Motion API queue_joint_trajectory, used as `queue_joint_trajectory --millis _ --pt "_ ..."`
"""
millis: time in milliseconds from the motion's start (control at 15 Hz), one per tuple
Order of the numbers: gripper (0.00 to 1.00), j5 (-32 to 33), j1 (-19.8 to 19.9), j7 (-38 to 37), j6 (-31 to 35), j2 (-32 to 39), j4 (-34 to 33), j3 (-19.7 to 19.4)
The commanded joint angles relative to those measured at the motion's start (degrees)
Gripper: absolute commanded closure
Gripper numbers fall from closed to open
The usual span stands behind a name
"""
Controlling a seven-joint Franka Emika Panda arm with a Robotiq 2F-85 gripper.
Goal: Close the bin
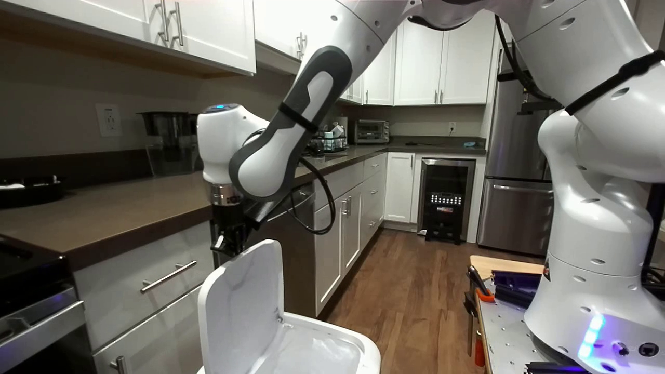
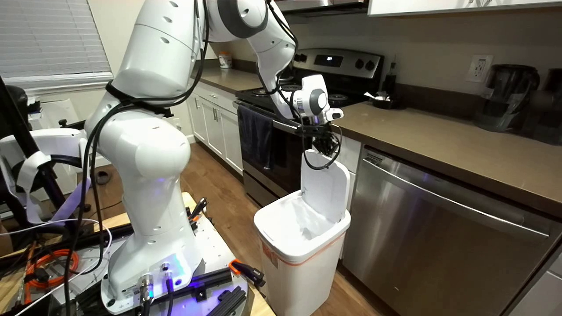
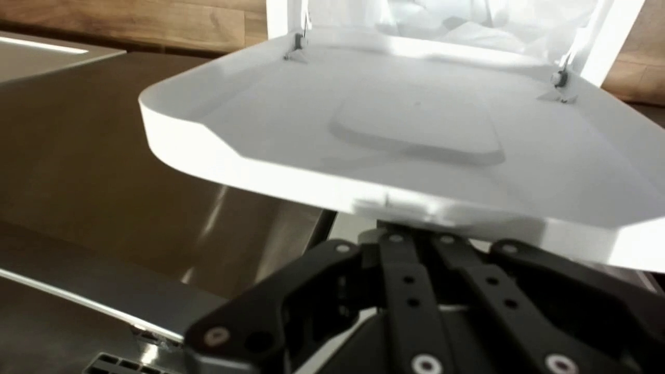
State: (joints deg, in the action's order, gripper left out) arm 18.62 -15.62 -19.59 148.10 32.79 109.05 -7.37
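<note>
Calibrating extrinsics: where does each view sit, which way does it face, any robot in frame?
An exterior view: near the base, facing along the countertop toward the refrigerator; arm and gripper show.
An exterior view: near the base, facing the stove and dishwasher; arm and gripper show.
Wrist view: wrist-mounted, facing down past the gripper at the raised lid.
Both exterior views, from opposite sides of the base, share the bin and lid.

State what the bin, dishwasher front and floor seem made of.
Bin: likely plastic, white with a soft sheen; molded-looking rounded corners. Dishwasher front: apparently brushed stainless steel; streaky metallic reflections. Floor: wood or wood-look planks, satin; grain and seams show.
</note>
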Motion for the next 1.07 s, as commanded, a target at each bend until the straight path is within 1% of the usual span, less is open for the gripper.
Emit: queue_joint_trajectory --millis 0,133,533,733,1000 --pt "0.91 -2.1 1.2 1.2 -3.9 -3.7 3.8 1.6" --pt "0.91 -2.6 1.8 1.0 -4.6 -4.9 5.7 1.9" --pt "0.92 -2.5 3.5 0.6 0.2 -4.9 10.5 1.6" --pt "0.91 -1.8 3.5 -0.1 4.5 -3.9 13.0 0.9" --pt "0.92 -2.1 2.3 -0.9 11.0 -1.6 15.7 -0.1"
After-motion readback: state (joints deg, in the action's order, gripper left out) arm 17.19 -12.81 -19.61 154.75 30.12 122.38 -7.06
